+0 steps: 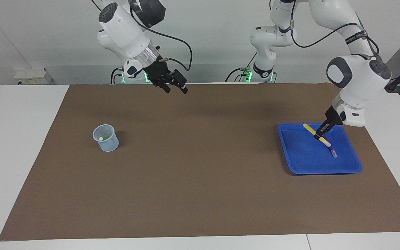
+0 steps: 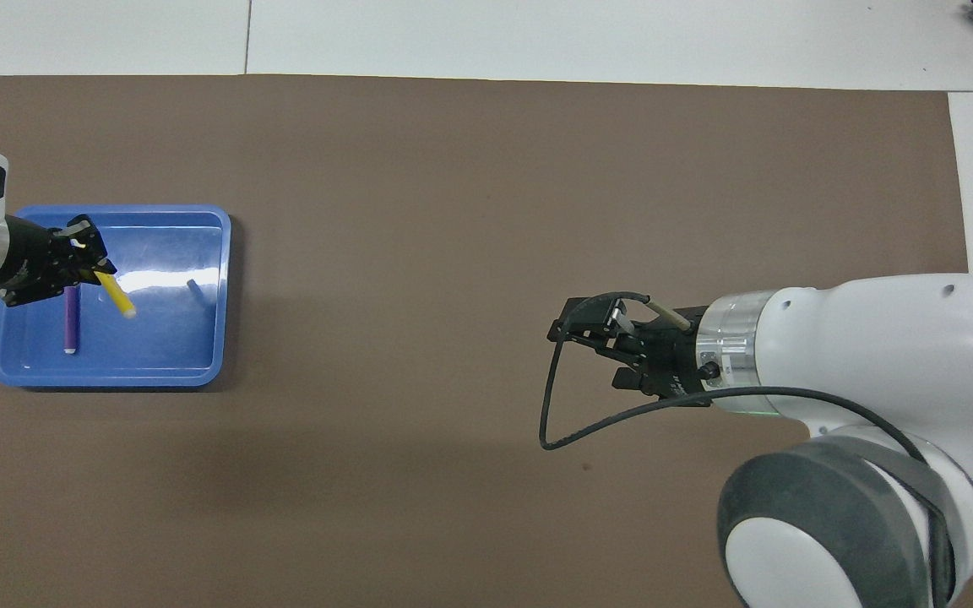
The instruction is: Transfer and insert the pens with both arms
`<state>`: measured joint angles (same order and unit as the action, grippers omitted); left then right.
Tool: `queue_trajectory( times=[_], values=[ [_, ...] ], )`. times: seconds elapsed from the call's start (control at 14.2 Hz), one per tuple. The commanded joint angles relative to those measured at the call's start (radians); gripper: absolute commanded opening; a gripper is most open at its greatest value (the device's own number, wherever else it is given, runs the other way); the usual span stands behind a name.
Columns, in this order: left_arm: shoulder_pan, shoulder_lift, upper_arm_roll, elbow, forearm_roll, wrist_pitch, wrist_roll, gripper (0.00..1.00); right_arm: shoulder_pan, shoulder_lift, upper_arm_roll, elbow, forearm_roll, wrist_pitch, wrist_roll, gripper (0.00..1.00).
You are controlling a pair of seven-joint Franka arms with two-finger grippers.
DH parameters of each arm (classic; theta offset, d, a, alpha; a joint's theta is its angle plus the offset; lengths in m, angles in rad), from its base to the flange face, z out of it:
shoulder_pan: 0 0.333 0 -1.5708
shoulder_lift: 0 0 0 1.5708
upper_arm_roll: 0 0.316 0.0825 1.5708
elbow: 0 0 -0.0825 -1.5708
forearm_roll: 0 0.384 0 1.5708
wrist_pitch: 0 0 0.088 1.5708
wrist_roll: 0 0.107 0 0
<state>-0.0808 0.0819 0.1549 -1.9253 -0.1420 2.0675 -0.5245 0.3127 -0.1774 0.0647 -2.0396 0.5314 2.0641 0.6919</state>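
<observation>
The right gripper (image 1: 175,84) is held up in the air over the robots' edge of the brown mat (image 1: 200,180), its jaws spread and nothing between them; this arm waits. The overhead view shows it (image 2: 592,328) with its cable looping below, but the cup is hidden beneath the arm in that view. Farther out, toward the left arm's end, the left gripper (image 1: 319,133) is raised over the blue tray (image 1: 307,166), clamped on the yellow pen (image 1: 311,131), which is tilted and clear of the tray floor. The overhead view shows the purple pen (image 2: 71,319) partly covered by the left gripper, lying flat in the tray; in the facing view it (image 1: 332,151) is partly covered by the yellow pen. Toward the right arm's end stands the pale cup (image 1: 106,138), seen only in the facing view, with the green pen (image 1: 105,138) inside it.
</observation>
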Motion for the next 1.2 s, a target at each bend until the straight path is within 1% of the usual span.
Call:
queue_trajectory(
  times=[0.0, 0.14, 0.35, 0.49, 0.7, 0.85, 1.13],
  values=[
    [-0.027, -0.075, 0.009, -0.004, -0.002, -0.049, -0.161, 0.00, 0.002, -0.008, -0.002, -0.014, 0.029, 0.019, 0.011, 1.00],
    [-0.042, -0.122, 0.008, -0.004, -0.002, -0.072, -0.256, 0.00, 0.002, -0.010, -0.002, -0.016, 0.029, 0.021, 0.009, 1.00],
    [-0.059, -0.181, -0.021, -0.006, -0.001, -0.102, -0.443, 0.00, 0.003, -0.010, 0.000, -0.017, 0.029, 0.027, 0.000, 1.00],
    [-0.074, -0.212, -0.052, -0.006, -0.001, -0.119, -0.587, 0.00, 0.028, -0.004, 0.000, -0.017, 0.029, 0.074, 0.001, 1.00],
    [-0.080, -0.243, -0.133, -0.011, 0.010, -0.138, -0.802, 0.00, 0.072, 0.001, 0.000, -0.014, 0.033, 0.112, 0.004, 1.00],
    [-0.080, -0.261, -0.181, -0.014, 0.025, -0.150, -0.902, 0.00, 0.082, 0.004, 0.000, -0.014, 0.077, 0.151, 0.003, 1.00],
    [-0.080, -0.292, -0.274, -0.015, 0.042, -0.185, -1.070, 0.00, 0.082, 0.012, 0.000, -0.007, 0.128, 0.182, 0.006, 1.00]
  ],
)
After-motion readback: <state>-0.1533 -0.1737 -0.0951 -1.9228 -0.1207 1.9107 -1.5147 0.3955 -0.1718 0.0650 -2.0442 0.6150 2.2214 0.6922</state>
